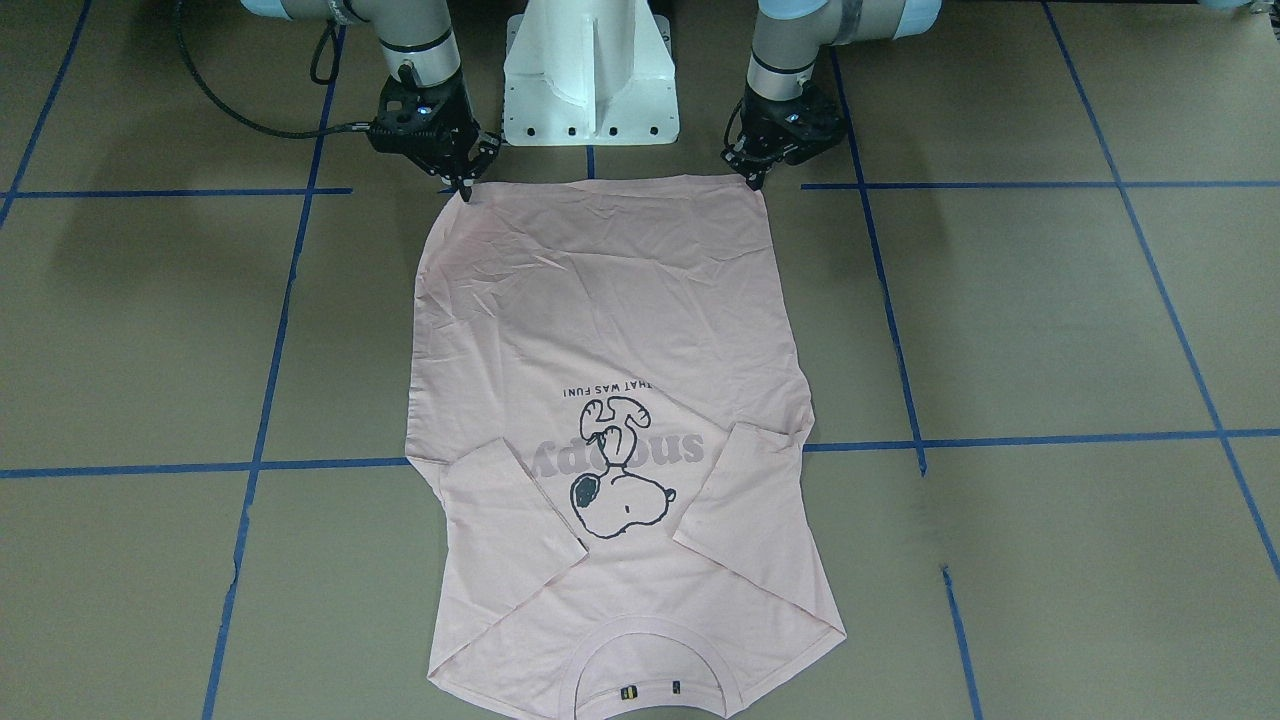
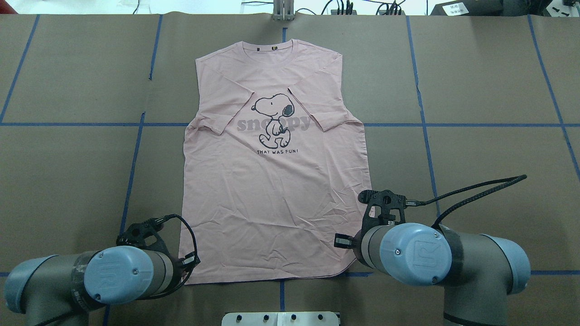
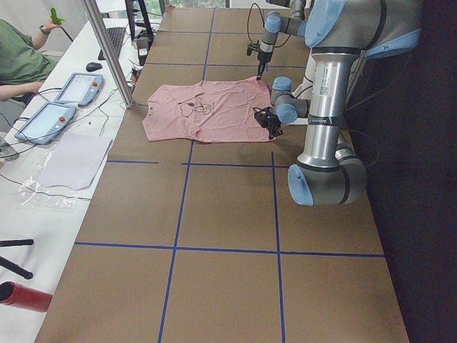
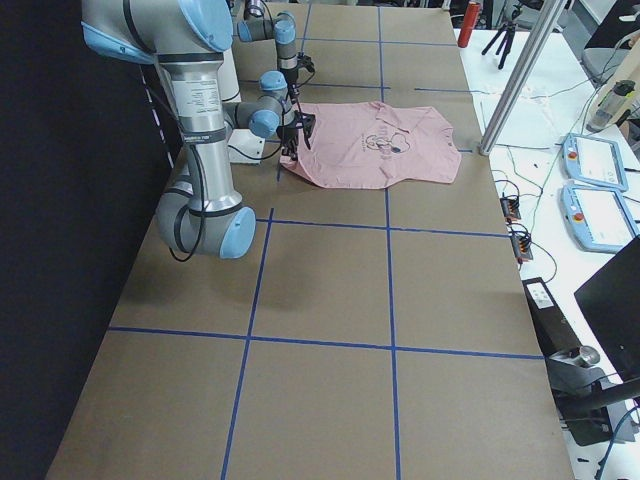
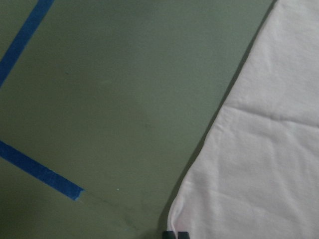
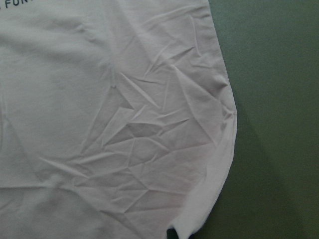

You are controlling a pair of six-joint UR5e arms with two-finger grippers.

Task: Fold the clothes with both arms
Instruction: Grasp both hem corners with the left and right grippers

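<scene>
The pale pink T-shirt (image 1: 600, 330) lies flat on the brown table, print side up, with both sleeves folded in on either side of the Snoopy print (image 2: 274, 120). Its collar (image 2: 272, 45) is on the far side from me and its hem is nearest my base. My left gripper (image 1: 755, 180) is pinched shut on one hem corner, and its dark fingertips (image 5: 176, 234) show at that corner. My right gripper (image 1: 465, 190) is pinched shut on the other hem corner, where the cloth (image 6: 149, 134) is wrinkled. My left gripper is low at the table surface, and my right gripper is raised a little above it.
My white pedestal base (image 1: 590, 80) stands just behind the hem, between the two arms. Blue tape lines (image 1: 880, 270) grid the table. A metal pole (image 3: 107, 53) and a side bench with tablets (image 3: 75, 89) stand beyond the collar end, where a person (image 3: 18, 50) sits.
</scene>
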